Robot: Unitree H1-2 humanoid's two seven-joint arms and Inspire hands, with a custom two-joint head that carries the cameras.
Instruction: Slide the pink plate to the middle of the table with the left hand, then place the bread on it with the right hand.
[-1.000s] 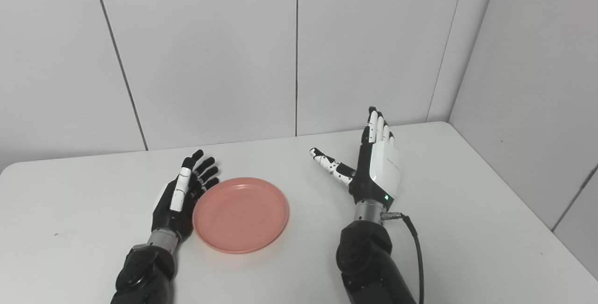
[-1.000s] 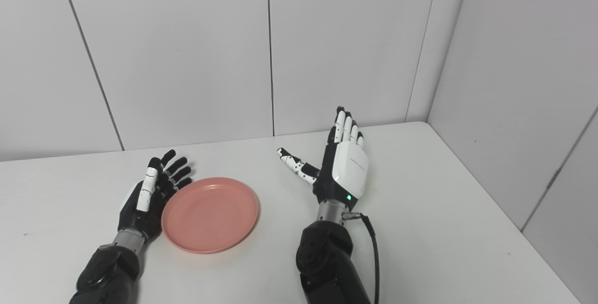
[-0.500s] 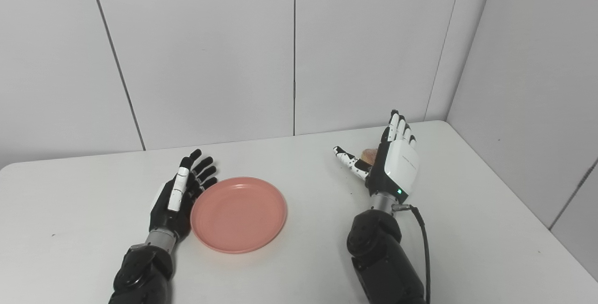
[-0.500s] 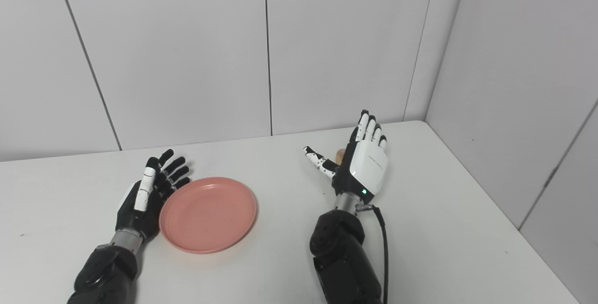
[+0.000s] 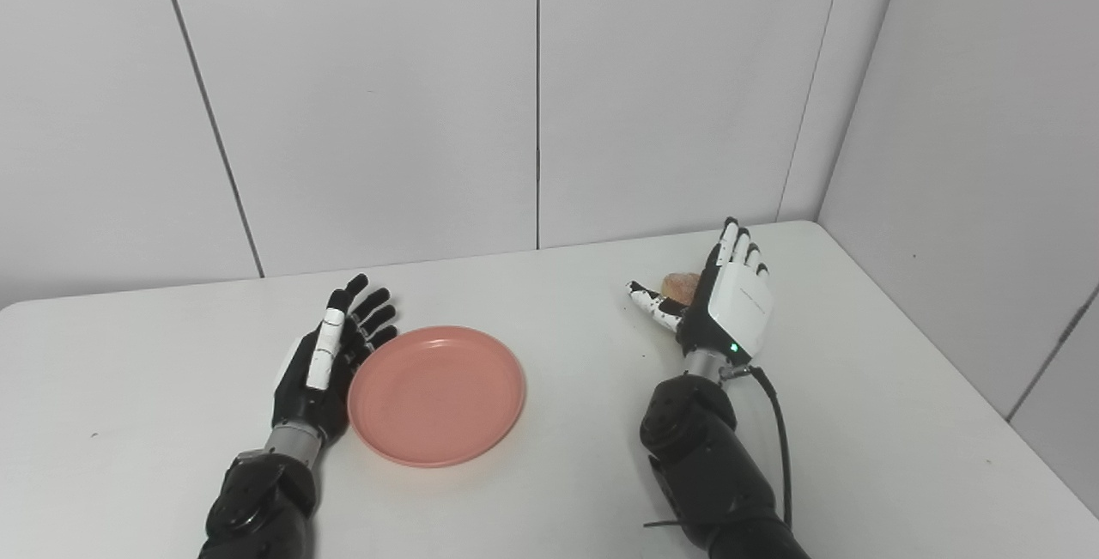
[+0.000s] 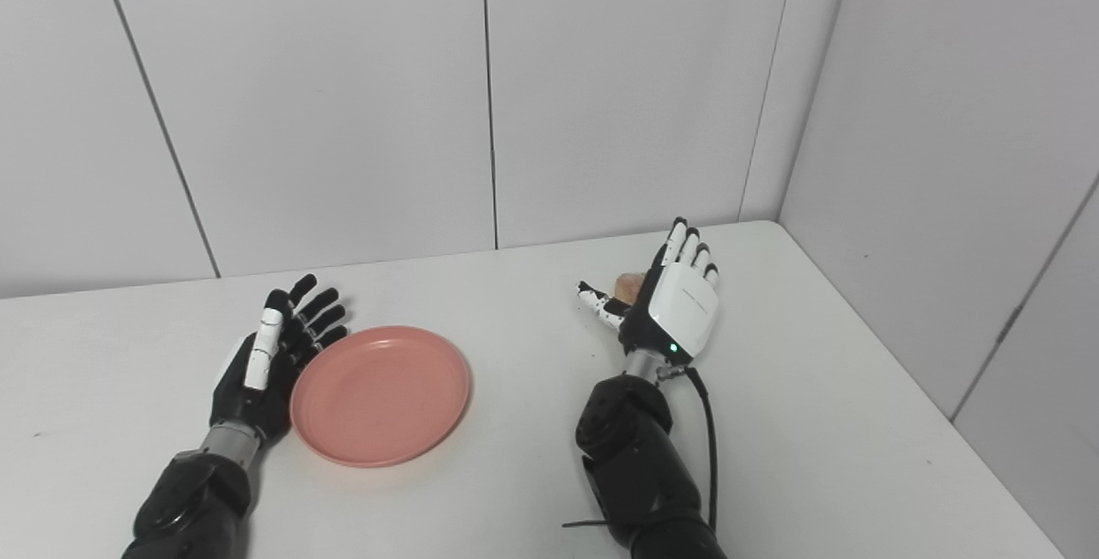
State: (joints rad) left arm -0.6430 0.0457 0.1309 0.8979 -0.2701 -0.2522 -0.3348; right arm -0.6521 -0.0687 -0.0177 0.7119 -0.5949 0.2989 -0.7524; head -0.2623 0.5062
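Note:
The pink plate (image 5: 436, 394) lies flat on the white table (image 5: 549, 473), left of the middle. My left hand (image 5: 330, 357) is open, edge-on against the plate's left rim, fingers pointing away from me. My right hand (image 5: 725, 306) is open and upright at the right of the table, thumb spread to the left. A small brown piece of bread (image 5: 679, 284) sits on the table just behind the thumb and beside the palm, mostly hidden by the hand; it also shows in the right eye view (image 6: 629, 283).
White wall panels stand behind the table and along its right side. The table's right edge (image 5: 927, 344) runs close to my right hand. A black cable (image 5: 783, 447) hangs off the right forearm.
My right hand has moved right and away from me, up to the bread, which has come into view beside it. My left hand and the plate have stayed in place. The camera shifted slightly.

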